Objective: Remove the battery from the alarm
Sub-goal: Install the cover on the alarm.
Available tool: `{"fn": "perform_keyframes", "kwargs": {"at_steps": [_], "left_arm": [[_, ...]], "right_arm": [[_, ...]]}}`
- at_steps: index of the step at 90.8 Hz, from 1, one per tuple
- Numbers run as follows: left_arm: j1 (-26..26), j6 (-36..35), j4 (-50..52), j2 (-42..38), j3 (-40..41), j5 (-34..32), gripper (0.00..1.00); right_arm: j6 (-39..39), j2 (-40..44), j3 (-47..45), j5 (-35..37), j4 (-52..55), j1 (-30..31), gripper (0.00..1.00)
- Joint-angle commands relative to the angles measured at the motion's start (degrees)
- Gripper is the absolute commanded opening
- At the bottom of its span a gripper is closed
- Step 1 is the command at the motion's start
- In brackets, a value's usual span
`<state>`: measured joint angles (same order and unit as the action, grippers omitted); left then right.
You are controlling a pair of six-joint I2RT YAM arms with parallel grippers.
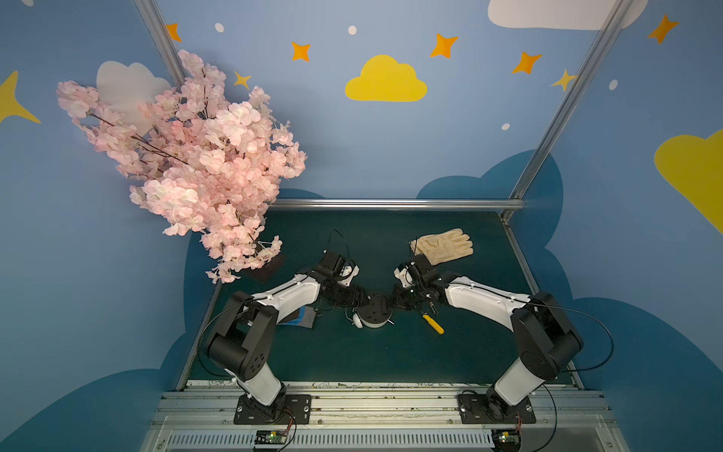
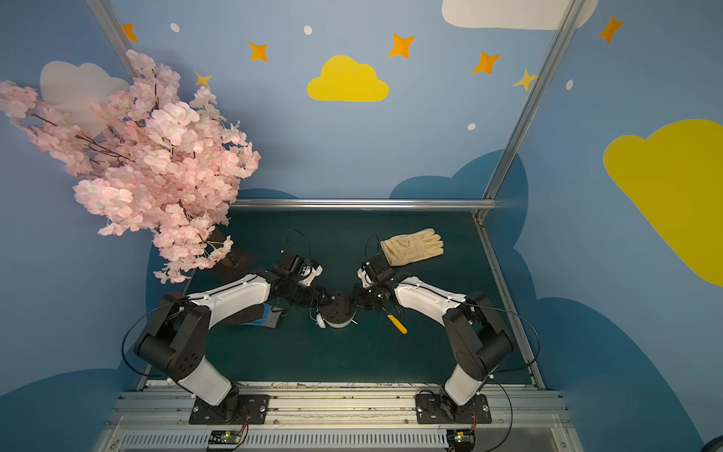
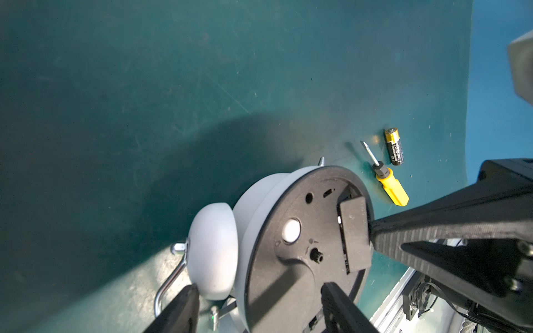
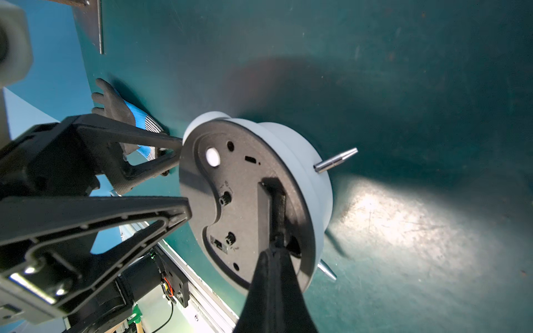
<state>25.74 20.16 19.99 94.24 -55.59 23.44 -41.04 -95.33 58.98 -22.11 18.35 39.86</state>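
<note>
The alarm (image 1: 374, 313) (image 2: 339, 313) lies face down on the green mat with its dark back panel (image 3: 288, 274) (image 4: 245, 187) up. My left gripper (image 3: 261, 288) (image 4: 182, 181) holds it, one finger against a white bell (image 3: 213, 250) and the other at the rim. My right gripper (image 4: 277, 248) (image 3: 373, 230) is shut, its tip against the raised battery cover (image 3: 354, 233). The battery (image 3: 394, 147), black with a gold end, lies on the mat beside the yellow-handled screwdriver (image 3: 390, 187) (image 1: 433, 323), apart from both grippers.
A beige glove (image 1: 444, 244) lies at the back right. A grey and blue glove (image 1: 303, 316) (image 4: 127, 112) sits under my left arm. A pink blossom branch (image 1: 195, 164) overhangs the back left corner. Metal rails (image 1: 371, 399) edge the mat.
</note>
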Motion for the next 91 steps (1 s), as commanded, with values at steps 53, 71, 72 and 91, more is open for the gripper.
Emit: {"fn": "perform_keyframes", "kwargs": {"at_steps": [53, 71, 72, 91], "left_arm": [[1.4, 2.8, -1.9, -1.7, 2.0, 1.6, 0.70], [1.6, 3.7, -2.6, -2.2, 2.9, 2.0, 0.70], [1.6, 3.7, -2.6, -2.3, 3.0, 1.9, 0.70], [1.8, 3.6, -2.6, -3.3, 3.3, 1.8, 0.70]], "right_arm": [[-2.8, -1.1, -0.4, -2.8, -0.6, 1.4, 0.00], [-2.2, -2.9, 0.8, 0.3, 5.1, 1.7, 0.00], [-2.2, -2.9, 1.0, 0.5, 5.6, 1.7, 0.00], [-1.2, -4.3, 3.8, 1.1, 9.7, 2.3, 0.03]]}}
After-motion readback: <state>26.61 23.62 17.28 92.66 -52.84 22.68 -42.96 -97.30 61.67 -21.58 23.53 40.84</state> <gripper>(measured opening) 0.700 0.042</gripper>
